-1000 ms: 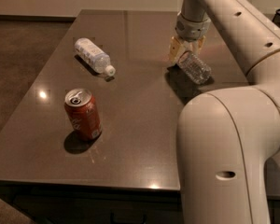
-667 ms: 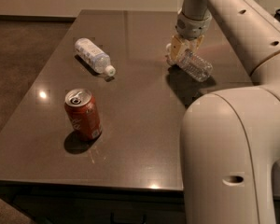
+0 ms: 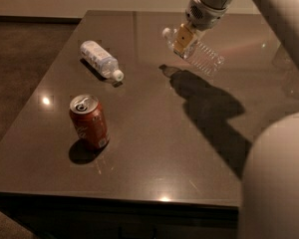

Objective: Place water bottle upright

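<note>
The water bottle (image 3: 203, 57) is a clear ribbed plastic bottle with a white cap at its upper left end. It hangs tilted in the air above the dark table (image 3: 154, 133), cap toward the left, base toward the lower right. My gripper (image 3: 183, 39) is shut on the water bottle near its neck, at the upper right of the camera view. The bottle's shadow falls on the table below it.
A second bottle with a white patterned label (image 3: 100, 59) lies on its side at the table's left. A red soda can (image 3: 88, 121) stands upright at the front left. My arm and base fill the right side.
The gripper has lifted the water bottle off the table and swung it leftward; it now hangs tilted in the air, with its shadow separate below it.
</note>
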Tool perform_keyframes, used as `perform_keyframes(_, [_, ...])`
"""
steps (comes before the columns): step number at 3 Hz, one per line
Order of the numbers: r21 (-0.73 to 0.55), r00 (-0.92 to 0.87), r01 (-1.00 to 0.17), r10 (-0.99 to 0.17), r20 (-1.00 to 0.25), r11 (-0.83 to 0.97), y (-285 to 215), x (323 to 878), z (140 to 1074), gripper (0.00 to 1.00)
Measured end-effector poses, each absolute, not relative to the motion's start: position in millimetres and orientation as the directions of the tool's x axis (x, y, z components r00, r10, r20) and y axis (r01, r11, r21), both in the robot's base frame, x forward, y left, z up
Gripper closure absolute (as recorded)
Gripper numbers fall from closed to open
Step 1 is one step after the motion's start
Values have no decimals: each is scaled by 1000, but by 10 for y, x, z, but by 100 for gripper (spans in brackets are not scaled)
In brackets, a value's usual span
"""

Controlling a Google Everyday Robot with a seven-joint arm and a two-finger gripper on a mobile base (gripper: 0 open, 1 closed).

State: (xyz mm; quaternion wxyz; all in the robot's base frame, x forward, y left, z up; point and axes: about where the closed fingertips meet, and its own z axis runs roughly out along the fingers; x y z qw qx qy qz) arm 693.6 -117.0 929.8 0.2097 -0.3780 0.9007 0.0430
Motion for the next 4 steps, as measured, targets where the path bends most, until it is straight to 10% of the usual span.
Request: perform_keyframes(4, [-79, -333, -748, -476, -814, 659, -731, 6422, 9736, 100])
